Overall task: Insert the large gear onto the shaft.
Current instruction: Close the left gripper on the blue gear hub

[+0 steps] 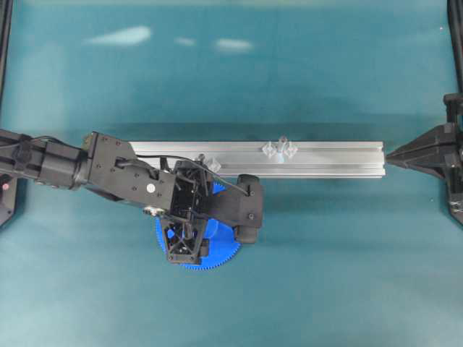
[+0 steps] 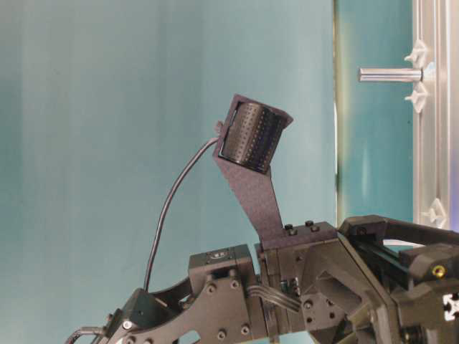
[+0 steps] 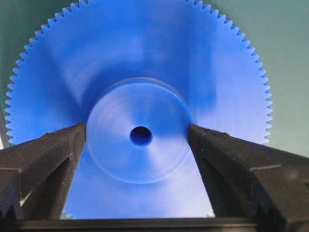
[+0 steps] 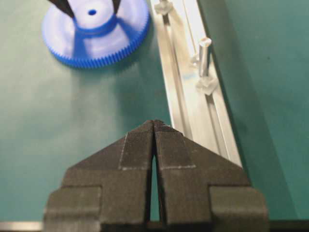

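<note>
- Left of centre on the teal table [image 1: 340,275], the left gripper [image 3: 137,137] reaches down over the large gear [image 1: 221,253], which lies flat on the mat just in front of the aluminium rail [image 1: 340,160].
- Left wrist view: fingers [image 3: 53,154] spread wide, one either side of the raised hub [image 3: 139,136]. Tips sit at the hub wall, touching or just shy; I cannot tell which. Released, nothing grasped yet.
- Centre hole faces straight up at the camera; teeth are clear all round the visible rim.
- Step in hand, as I judge it: the pick. Gripper is aligned on the hub, closing not yet done. Task is at an early stage, gear still on the mat.
- Next move calls for clenching squarely on the hub, lifting without tilt, then carrying rightward along the rail.
- Further right on the rail: the shaft [image 4: 203,57], a slim upright pin between two clear diamond-shaped feet, well apart from the gear. Bore is small, so the hole must be centred over the pin tip and the gear kept level on the way down.
- Smaller clear piece [image 1: 214,165] on the rail near the left arm is not the target.
- Far right: right gripper [image 4: 154,126] clenched shut, empty, parked just beyond the rail's end, pointing toward it.
</note>
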Tool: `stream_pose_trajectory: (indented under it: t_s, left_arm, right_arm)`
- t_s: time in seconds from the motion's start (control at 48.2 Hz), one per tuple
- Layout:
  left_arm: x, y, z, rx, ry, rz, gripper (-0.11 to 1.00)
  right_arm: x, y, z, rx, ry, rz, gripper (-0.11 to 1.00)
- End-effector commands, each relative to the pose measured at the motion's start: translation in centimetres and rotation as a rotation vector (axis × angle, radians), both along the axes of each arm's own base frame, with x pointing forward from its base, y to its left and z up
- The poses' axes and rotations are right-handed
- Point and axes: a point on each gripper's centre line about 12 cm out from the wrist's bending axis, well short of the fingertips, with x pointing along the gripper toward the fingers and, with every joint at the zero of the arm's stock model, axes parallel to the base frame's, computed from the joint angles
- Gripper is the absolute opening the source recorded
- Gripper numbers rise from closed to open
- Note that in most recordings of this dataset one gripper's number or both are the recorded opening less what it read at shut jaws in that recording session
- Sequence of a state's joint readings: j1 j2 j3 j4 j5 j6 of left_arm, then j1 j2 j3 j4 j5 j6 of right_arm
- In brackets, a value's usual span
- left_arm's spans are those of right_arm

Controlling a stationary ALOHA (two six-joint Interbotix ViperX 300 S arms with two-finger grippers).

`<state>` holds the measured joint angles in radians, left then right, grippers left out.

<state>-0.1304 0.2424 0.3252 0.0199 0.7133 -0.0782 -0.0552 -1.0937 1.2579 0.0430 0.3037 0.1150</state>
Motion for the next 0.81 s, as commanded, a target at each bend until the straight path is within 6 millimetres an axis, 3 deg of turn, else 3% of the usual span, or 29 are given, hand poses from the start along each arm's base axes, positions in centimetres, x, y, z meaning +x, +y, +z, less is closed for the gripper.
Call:
stream_pose_trajectory:
  t_s: [0.0,0.789]
  left_arm:
    - [0.22,-0.15,0.62,-0.005,-0.020,0.008,0.95]
    - [0.05,-0.82,0.37,-0.007,-0.010,0.005,0.95]
  right_arm:
    - [0.17,-0.06,0.32,0.012,-0.008,-0.009,0.03]
    - [0.15,-0.06,0.17,0.012,-0.004,-0.009,0.03]
